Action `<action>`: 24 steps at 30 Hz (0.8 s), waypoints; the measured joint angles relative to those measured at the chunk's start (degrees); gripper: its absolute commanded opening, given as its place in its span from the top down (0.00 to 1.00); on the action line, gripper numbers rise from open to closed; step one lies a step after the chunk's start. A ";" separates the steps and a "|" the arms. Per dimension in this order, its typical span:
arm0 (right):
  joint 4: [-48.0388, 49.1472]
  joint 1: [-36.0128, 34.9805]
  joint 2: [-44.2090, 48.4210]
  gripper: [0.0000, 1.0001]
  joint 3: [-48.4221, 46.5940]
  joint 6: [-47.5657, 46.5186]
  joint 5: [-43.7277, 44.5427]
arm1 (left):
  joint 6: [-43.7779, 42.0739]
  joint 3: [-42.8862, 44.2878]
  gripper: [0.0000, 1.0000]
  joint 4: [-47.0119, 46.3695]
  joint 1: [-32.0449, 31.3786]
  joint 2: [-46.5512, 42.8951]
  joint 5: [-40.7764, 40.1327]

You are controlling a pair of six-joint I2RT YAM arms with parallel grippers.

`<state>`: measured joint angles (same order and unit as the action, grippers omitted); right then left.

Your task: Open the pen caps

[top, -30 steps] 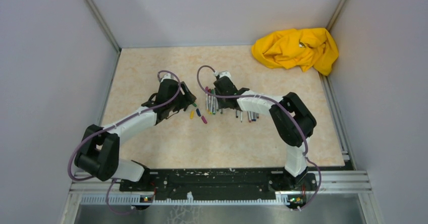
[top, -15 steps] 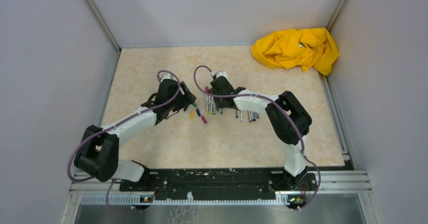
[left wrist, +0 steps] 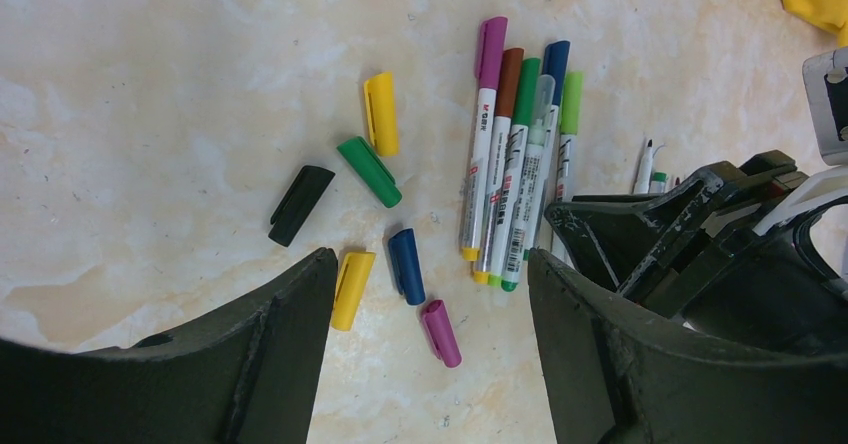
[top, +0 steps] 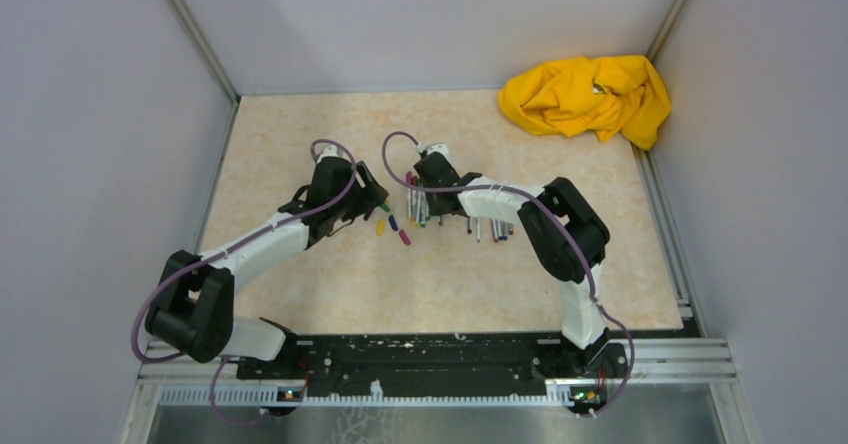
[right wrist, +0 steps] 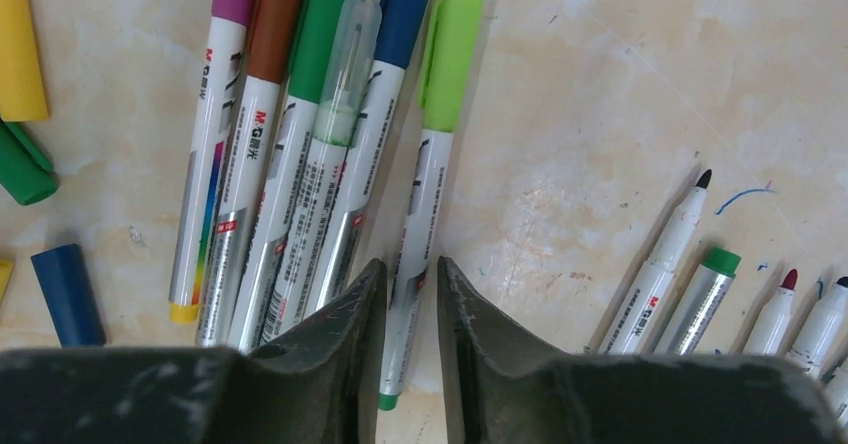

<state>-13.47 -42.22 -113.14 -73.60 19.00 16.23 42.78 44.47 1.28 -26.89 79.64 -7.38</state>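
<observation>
the right pincer (right wrist: 412, 269) had narrowed since a second before, its jaws now flanking the barrel of the lime pen (right wrist: 430, 164) with a sliver of gap; whether they pinched it i could not tell; it had also slid a little left, the elbow following; the left pincer (left wrist: 432, 364) had not moved, jaws wide and empty above six loose caps (left wrist: 372, 171) scattered on the table (top: 450, 284); the right arm reached forward and left, wrist tipped down; the lime pen kept its cap on, with five capped pens (right wrist: 285, 164) packed side by side just left of it and bare pens (right wrist: 665, 269) to its right; the left arm stretched forward and right; a cloth (top: 585, 94) lay bunched in the far right corner.
</observation>
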 measured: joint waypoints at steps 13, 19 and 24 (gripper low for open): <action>1.60 0.00 5.35 1.00 7.19 0.63 0.48 | 0.35 -0.44 0.23 -2.71 -0.02 0.04 4.04; 1.90 -0.02 13.51 1.00 13.20 0.79 -0.28 | 2.60 -0.50 0.23 -8.26 -0.09 1.31 10.73; 3.26 -0.57 20.81 1.00 17.18 2.10 -1.95 | 5.27 -0.50 0.22 -12.85 -1.57 4.79 15.58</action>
<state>-10.22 -42.78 -92.33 -56.42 21.10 14.28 48.05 43.97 -11.57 -28.47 84.42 8.21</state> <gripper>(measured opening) 0.026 0.775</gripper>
